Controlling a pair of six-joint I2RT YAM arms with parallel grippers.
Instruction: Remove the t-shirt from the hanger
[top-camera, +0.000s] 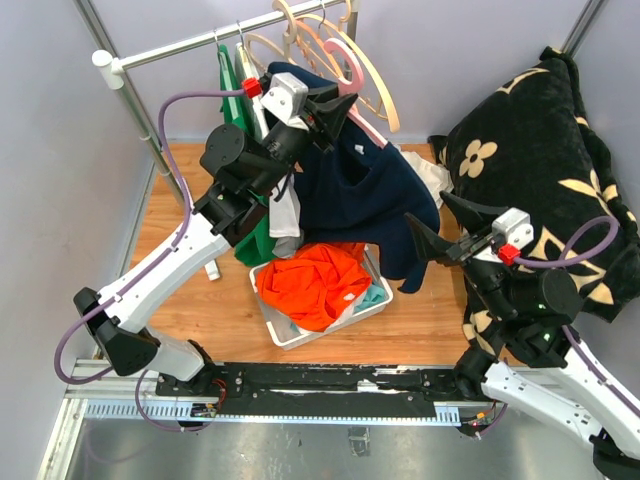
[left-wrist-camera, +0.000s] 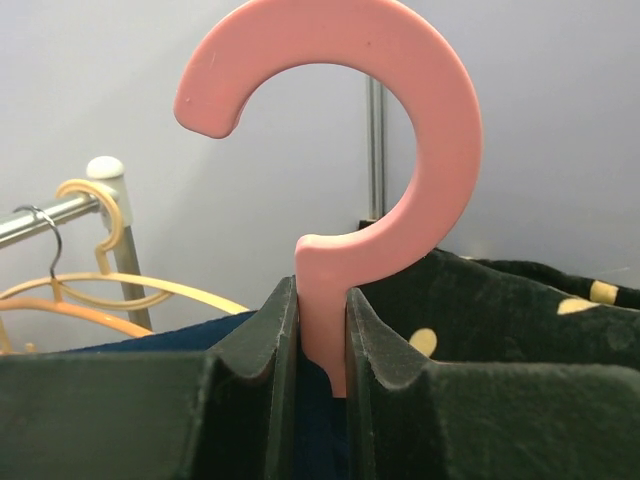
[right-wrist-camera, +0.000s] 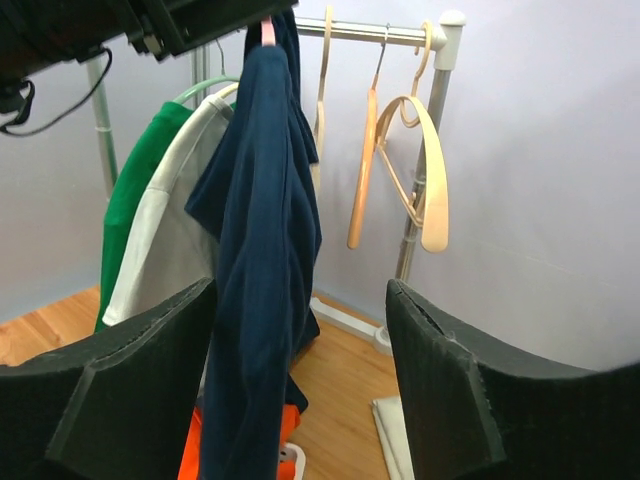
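Observation:
A navy t-shirt (top-camera: 365, 190) hangs from a pink hanger (top-camera: 345, 62) held off the rail. My left gripper (left-wrist-camera: 322, 320) is shut on the neck of the pink hanger's hook (left-wrist-camera: 400, 110); it shows in the top view (top-camera: 330, 108) too. My right gripper (top-camera: 440, 232) is open, level with the shirt's lower right hem. In the right wrist view the navy shirt (right-wrist-camera: 262, 260) hangs between my spread fingers (right-wrist-camera: 435, 390), nearer the left one, not gripped.
A white basket (top-camera: 290, 335) holds orange clothing (top-camera: 318, 282) below the shirt. A green shirt (top-camera: 236, 100) and a white one hang on the rail (top-camera: 190, 42) with empty wooden hangers (right-wrist-camera: 425, 170). A black floral cushion (top-camera: 540, 150) lies at right.

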